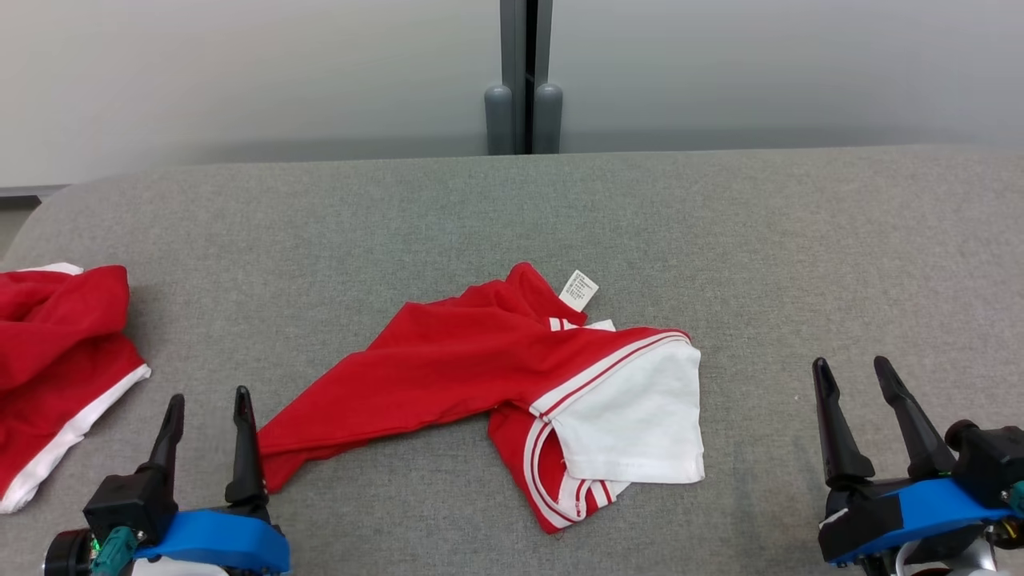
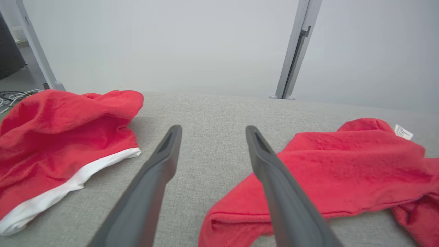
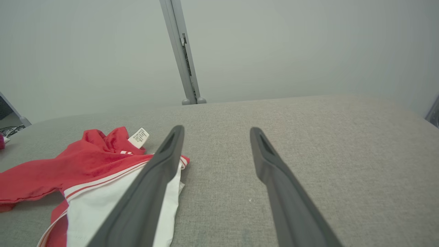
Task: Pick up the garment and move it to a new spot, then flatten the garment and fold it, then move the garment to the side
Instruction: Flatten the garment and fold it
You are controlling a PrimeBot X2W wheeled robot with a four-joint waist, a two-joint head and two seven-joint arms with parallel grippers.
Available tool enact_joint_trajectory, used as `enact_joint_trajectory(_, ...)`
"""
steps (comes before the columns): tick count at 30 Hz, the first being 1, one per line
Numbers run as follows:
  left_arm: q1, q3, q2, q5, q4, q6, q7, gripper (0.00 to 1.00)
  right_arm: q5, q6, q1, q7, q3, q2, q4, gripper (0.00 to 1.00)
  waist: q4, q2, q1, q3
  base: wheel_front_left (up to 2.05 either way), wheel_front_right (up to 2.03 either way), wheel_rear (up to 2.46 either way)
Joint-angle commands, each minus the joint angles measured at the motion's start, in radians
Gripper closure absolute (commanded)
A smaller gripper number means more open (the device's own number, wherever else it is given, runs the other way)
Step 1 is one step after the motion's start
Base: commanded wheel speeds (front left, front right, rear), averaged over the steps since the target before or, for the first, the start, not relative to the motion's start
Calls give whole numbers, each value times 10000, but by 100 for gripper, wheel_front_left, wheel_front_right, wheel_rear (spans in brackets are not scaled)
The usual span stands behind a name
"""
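A crumpled red garment (image 1: 456, 368) with white striped trim and a white sleeve lies in the middle of the grey padded table (image 1: 512, 216). Its white label sticks up at the far side. My left gripper (image 1: 208, 408) stands open at the lower left, its right finger close beside the garment's near-left corner, with nothing between the fingers. In the left wrist view the garment (image 2: 343, 164) lies to the right of my left gripper (image 2: 212, 132). My right gripper (image 1: 852, 372) is open at the lower right, apart from the cloth. In the right wrist view the garment (image 3: 85, 168) lies left of my right gripper (image 3: 216, 132).
A second red garment (image 1: 56, 352) with a white hem lies bunched at the table's left edge, also in the left wrist view as the second red garment (image 2: 61, 137). A grey partition post (image 1: 524, 80) stands behind the table's far edge.
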Motion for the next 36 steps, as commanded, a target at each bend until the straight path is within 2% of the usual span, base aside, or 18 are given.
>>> enact_joint_trajectory(1, 91, -26, -55, 72, -276, -97, -42, 0, -71, 5, 142, 28, 21, 7, -82, 0, -63, 1, 1, -114, 0, 0, 0)
enact_joint_trajectory(6, 250, -388, -46, 214, -1122, -333, 43, 0, -114, 5, 415, 213, 116, 9, -278, 0, -203, 1, 1, -438, 0, 0, 0)
enact_joint_trajectory(23, 634, -624, 188, 171, -1642, -112, 689, 0, -5, 5, 639, 307, 167, 12, -444, 0, -299, 1, 1, -680, 0, 0, 0)
enact_joint_trajectory(29, 844, -603, 179, -80, -1058, -100, 890, 0, 54, 5, 506, 277, 234, 13, -372, 0, -139, 1, 1, -399, 0, 0, 0)
enact_joint_trajectory(36, 774, -589, 46, -565, 601, -422, 975, 0, 93, 5, 210, 247, 336, 10, -139, 0, 36, 1, 1, 90, 0, 0, 0)
